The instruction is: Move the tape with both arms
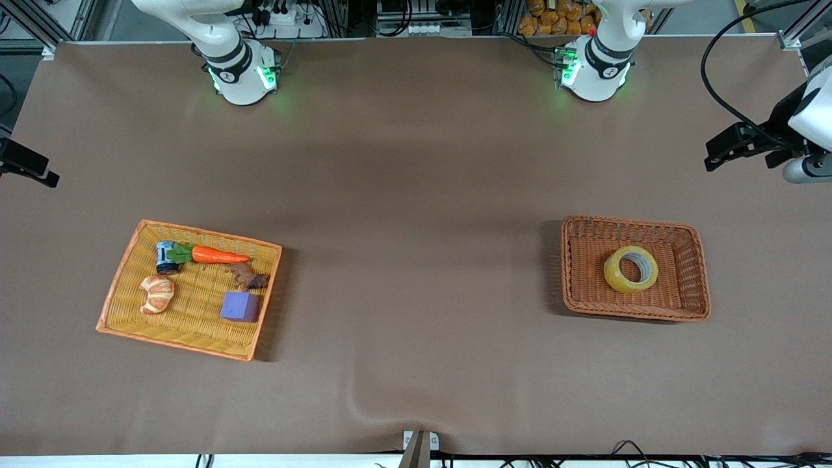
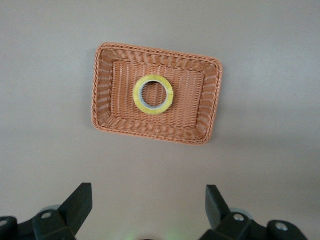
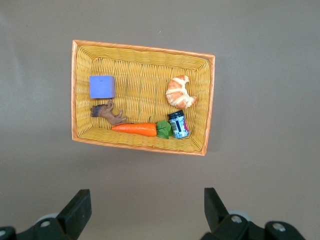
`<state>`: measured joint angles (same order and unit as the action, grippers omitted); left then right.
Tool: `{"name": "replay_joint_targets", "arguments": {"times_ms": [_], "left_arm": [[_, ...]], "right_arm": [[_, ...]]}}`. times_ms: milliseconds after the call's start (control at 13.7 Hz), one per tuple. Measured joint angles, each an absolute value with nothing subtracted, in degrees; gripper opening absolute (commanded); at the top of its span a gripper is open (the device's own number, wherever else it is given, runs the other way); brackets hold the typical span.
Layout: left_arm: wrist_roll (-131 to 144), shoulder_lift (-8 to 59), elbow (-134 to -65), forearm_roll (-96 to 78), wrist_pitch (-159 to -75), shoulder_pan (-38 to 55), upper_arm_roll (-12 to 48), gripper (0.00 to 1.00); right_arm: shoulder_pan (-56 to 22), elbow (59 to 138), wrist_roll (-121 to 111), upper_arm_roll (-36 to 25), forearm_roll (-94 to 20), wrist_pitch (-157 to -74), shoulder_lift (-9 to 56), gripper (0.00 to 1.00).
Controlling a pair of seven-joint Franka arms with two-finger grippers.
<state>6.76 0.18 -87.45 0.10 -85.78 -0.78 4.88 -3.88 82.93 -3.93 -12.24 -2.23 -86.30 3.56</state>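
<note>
The tape, a yellowish roll with a grey-white core, lies flat in a brown wicker basket toward the left arm's end of the table. In the left wrist view the tape and the basket show from high above. My left gripper hangs open and empty over bare table beside the basket. It also shows at the edge of the front view as the left gripper. My right gripper is open and empty, high over bare table beside the yellow tray.
The yellow wicker tray toward the right arm's end holds a carrot, a croissant, a purple block, a small can and a brown toy animal. Brown cloth covers the table.
</note>
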Motion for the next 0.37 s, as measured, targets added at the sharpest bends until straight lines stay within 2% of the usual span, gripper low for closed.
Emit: {"name": "replay_joint_targets", "arguments": {"times_ms": [366], "left_arm": [[6.79, 0.18, -87.42, -0.07, -85.4, -0.82, 4.72, 1.0]], "right_arm": [[-3.88, 82.93, -3.93, -12.27, -2.23, -86.3, 3.56, 1.0]]}}
